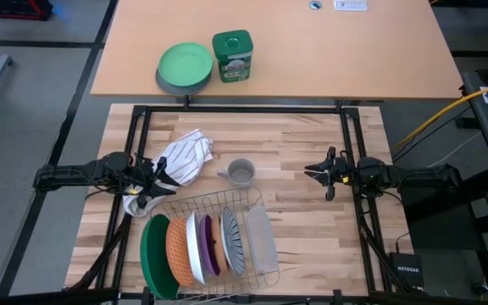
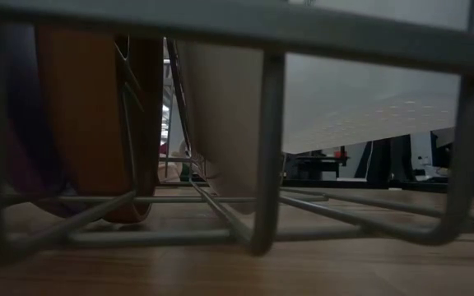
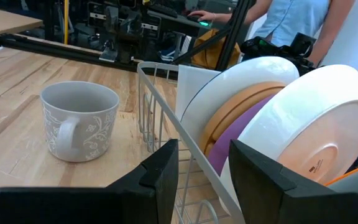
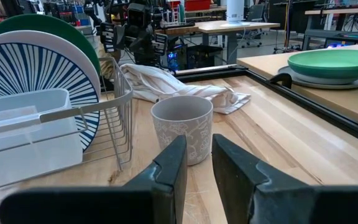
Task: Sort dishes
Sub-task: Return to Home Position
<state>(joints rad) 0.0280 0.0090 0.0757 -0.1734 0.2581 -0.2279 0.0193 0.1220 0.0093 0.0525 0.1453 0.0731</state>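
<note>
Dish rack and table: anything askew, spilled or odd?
Nothing broken or spilled. The plates stand on edge in the dish rack. A crumpled cloth lies loose beside the left gripper; the grey mug stands upright outside the rack.

Left gripper [image 3: 202, 158], jaws apart; grey mug [image 3: 79, 121] at eleven o'clock, plates [image 3: 328, 124] standing upright in the wire rack [image 3: 160, 106] at one o'clock.
</note>
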